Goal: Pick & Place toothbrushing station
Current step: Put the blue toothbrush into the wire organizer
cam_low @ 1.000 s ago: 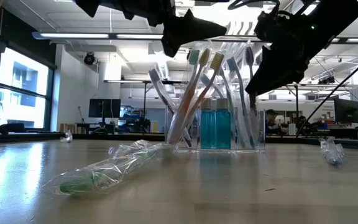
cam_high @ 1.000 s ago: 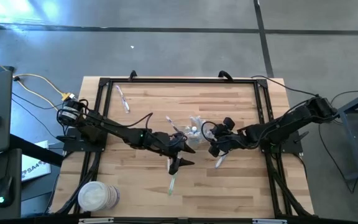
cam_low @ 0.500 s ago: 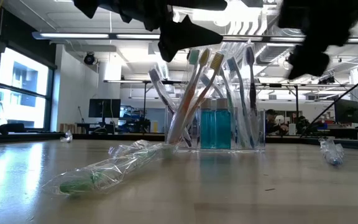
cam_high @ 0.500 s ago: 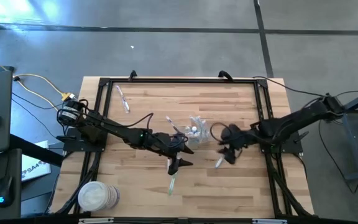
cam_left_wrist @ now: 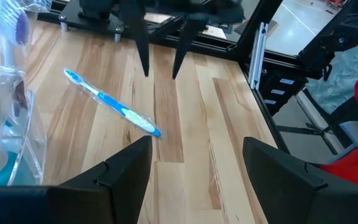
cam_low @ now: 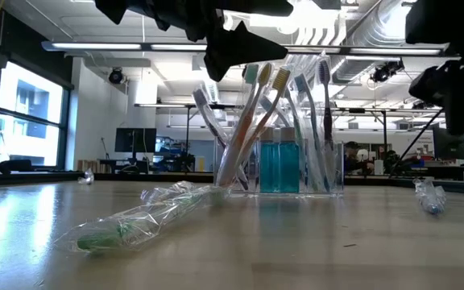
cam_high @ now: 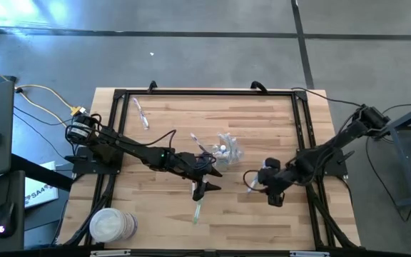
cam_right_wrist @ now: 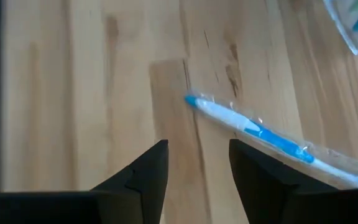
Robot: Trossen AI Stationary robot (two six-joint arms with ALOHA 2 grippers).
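Toothbrushing station [cam_low: 276,145] on pale wood table [cam_high: 170,121] — office room behind

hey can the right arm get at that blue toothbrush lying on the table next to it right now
Probably yes. The right gripper hangs just beside the blue toothbrush, which lies flat on bare wood, its jaws apart. Nothing lies between them; the clear container and the left gripper are off to the side.

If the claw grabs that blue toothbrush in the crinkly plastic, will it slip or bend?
The blue toothbrush looks slim and straight, so probably stiff and light. Its clear wrapper looks glossy and loose, so it may slide or crinkle inside a pinch. Lying flat on the wooden table, it might skid if the right claw nudges it.
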